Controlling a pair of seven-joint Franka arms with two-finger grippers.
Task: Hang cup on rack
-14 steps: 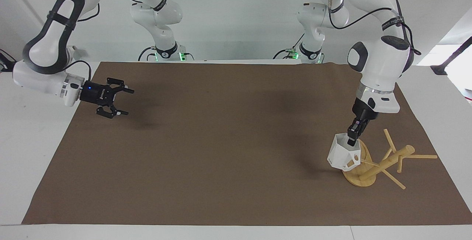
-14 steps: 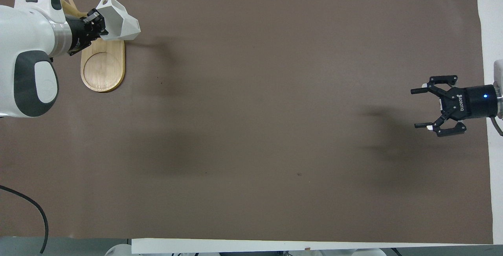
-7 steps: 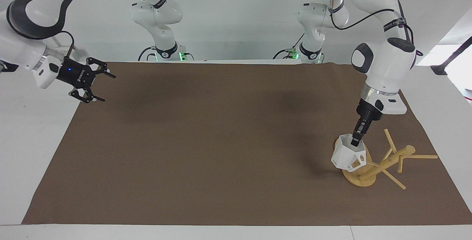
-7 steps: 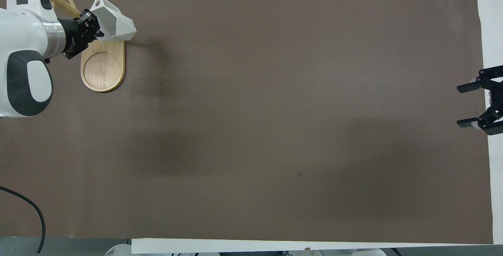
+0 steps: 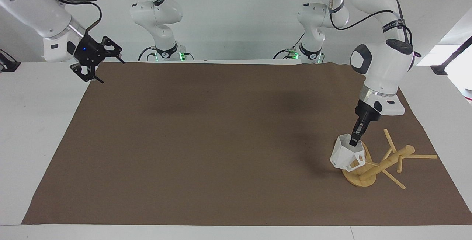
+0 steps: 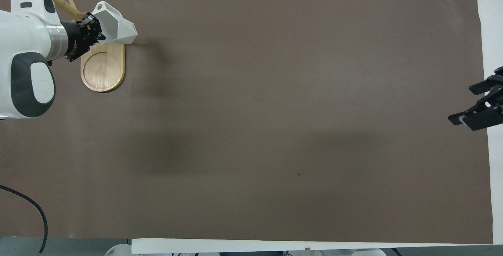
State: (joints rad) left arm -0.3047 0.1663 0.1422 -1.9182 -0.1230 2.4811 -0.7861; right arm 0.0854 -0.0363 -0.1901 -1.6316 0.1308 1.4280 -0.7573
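Cup point(image 5: 345, 154): white, faceted, tapering, hexagonal rim tilted; lower right of the facing view, upper left of the overhead view point(image 6: 116, 28); held over the rack's base, just beside the post; small angular handle with holes toward the rack.
Left gripper point(image 5: 354, 140): fingers clamped on the cup's rim, one inside, one outside.
Rack point(image 5: 383, 163): light bamboo, oval base point(image 6: 103, 66) flat on the mat, post leaning in the facing view, thin pegs sticking out; contact between handle and peg too small to tell.
Right gripper point(image 5: 99, 60): fingers spread apart, holding nothing; upper left of the facing view, over the mat's corner; right edge of the overhead view point(image 6: 481, 106), cut off by the frame.
Mat point(image 5: 236, 140): brown, over most of the white desk point(image 5: 37, 122); wide bare stretch across centre and lower frame.
Hidden: rack's post and pegs partly covered by the left arm and cropped at the overhead view's top left.
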